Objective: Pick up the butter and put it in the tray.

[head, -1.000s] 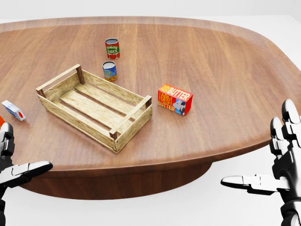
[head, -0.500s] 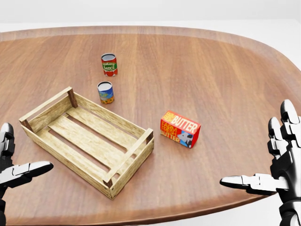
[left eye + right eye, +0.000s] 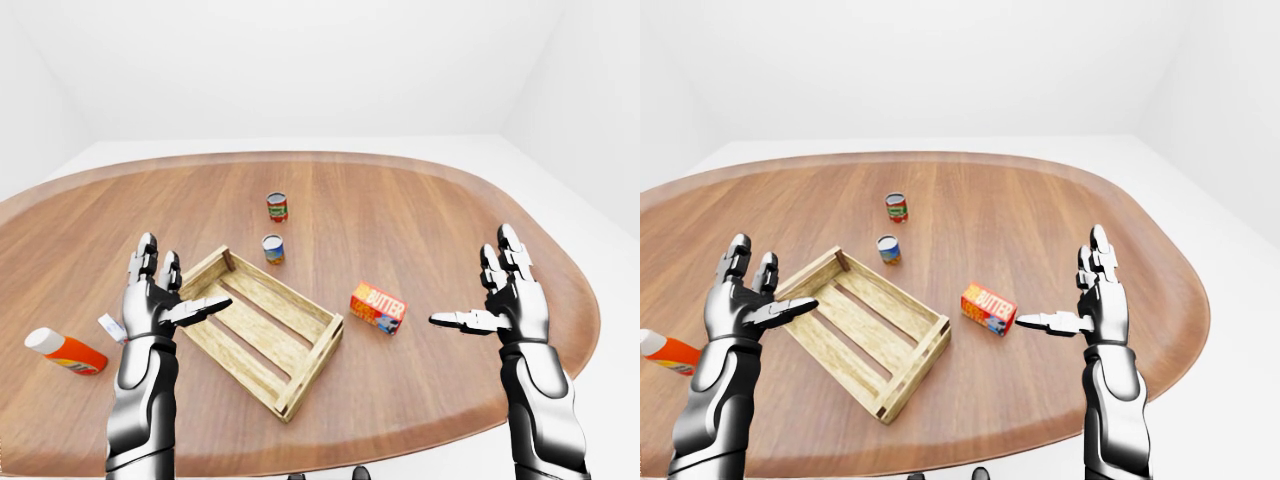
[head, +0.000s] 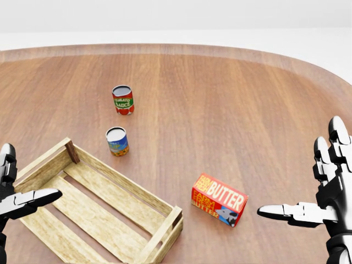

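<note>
While both arms are up, this is how things sit:
Right hand point(image 3: 512, 297): spread wide with its fingers pointing up and the thumb sticking out sideways. It holds nothing and touches nothing. It hangs in the air to the right of the butter, apart from it.
Left hand point(image 3: 155, 297): spread wide too, and it holds nothing. In the left-eye view it hangs over the left end of the tray.
Hand look: shiny silver metal with black joints, and several fingers on each.
Butter point(image 4: 219, 200): a small red and orange box with white letters. It lies flat on the tabletop, just to the right of the tray and not inside it.
Tray point(image 3: 262, 327): a low crate made of pale, rough wooden slats with gaps between them. It sits turned at a slant.
Cans: one has a blue label point(image 4: 117, 141) and stands near the top edge of the tray. One has a red label point(image 4: 123, 99) and stands farther up. Both are round and upright.
Bottle point(image 3: 64, 351): orange with a white cap, lying on its side at the left.
Tabletop point(image 4: 231, 104): smooth brown wood with long grain lines and a rounded edge.
</note>
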Tool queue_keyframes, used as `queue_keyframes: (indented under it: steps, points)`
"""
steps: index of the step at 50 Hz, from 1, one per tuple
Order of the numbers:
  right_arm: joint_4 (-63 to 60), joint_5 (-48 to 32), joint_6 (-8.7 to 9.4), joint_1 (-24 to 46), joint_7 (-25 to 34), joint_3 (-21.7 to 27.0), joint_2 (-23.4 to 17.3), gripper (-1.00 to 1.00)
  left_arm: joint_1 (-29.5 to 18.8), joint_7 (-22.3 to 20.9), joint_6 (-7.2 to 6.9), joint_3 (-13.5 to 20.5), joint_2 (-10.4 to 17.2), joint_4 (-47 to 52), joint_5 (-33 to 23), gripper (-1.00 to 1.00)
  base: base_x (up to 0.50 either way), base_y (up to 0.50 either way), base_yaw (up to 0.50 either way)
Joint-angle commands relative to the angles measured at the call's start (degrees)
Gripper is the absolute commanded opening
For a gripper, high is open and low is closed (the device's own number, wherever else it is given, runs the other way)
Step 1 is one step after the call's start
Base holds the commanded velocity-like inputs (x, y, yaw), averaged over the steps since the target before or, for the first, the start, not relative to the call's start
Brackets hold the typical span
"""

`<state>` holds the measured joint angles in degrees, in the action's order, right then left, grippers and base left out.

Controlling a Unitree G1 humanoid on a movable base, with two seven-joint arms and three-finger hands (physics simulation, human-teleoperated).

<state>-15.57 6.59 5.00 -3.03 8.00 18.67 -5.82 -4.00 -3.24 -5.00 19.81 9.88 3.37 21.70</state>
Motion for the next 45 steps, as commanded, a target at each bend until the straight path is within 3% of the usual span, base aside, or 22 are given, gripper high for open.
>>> queue_keyframes:
  steps: [1, 6, 37, 45]
  points:
    - [0.0, 0.0, 0.0, 0.1, -0.1, -0.1, 0.0, 1.0, 0.0, -0.1, 0.0, 0.1, 0.0, -0.1, 0.2, 1.0, 0.5, 0.0, 0.0]
    - [0.4, -0.8, 0.0, 0.2, -0.5, 0.0, -0.1, 1.0, 0.0, -0.1, 0.0, 0.0, 0.0, 0.1, 0.2, 1.0, 0.45, 0.0, 0.0]
    - [-1.3, -0.9, 0.0, -0.5, 0.1, 0.5, 0.3, 1.0, 0.0, -0.1, 0.0, 0.0, 0.0, 0.1, 0.0, 1.0, 0.0, 0.0, 0.0]
    - [-1.2, 0.8, 0.0, -0.7, 0.0, 1.0, 0.4, 1.0, 0.1, -0.3, 0.0, -0.2, -0.2, -0.4, -0.4, 1.0, 0.0, 0.0, 0.46]
